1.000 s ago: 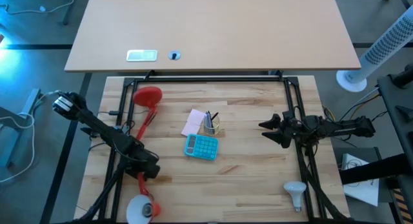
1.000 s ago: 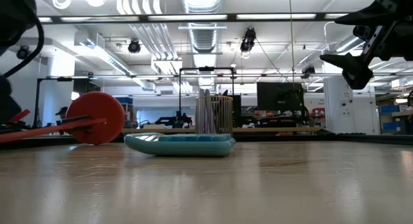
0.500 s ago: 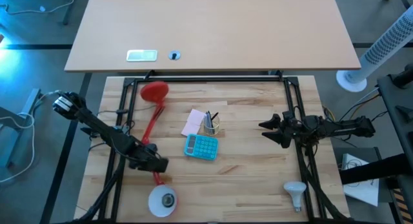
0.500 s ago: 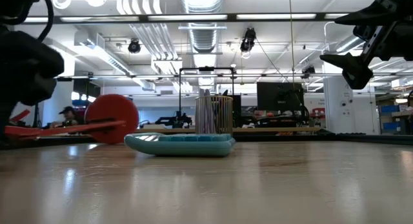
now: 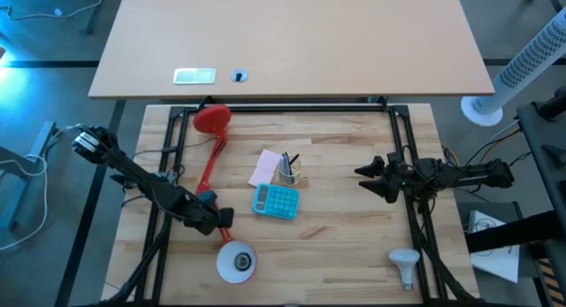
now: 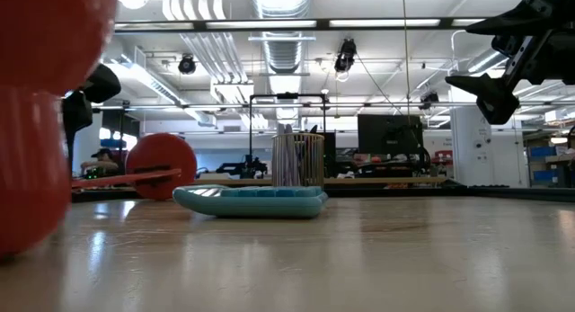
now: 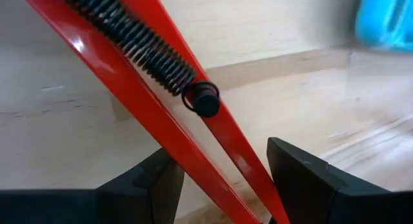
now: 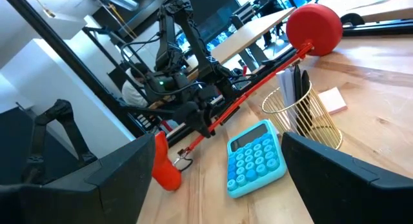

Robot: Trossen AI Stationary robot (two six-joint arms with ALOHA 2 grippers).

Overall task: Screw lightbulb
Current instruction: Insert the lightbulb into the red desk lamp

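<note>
The left gripper [image 5: 210, 220] grips the lamp's red arm [image 7: 193, 143], steadying its socket; the lightbulb [image 5: 404, 264] lies well apart.

lamp [image 5: 215, 174] left of calculator [image 5: 277, 201] | pen cup [image 5: 289, 171] behind calculator | lightbulb [image 5: 405, 264] front-right on table [image 5: 345, 245]

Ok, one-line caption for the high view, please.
Left gripper clamps the red lamp arm; right gripper waits open, lightbulb untouched.
</note>
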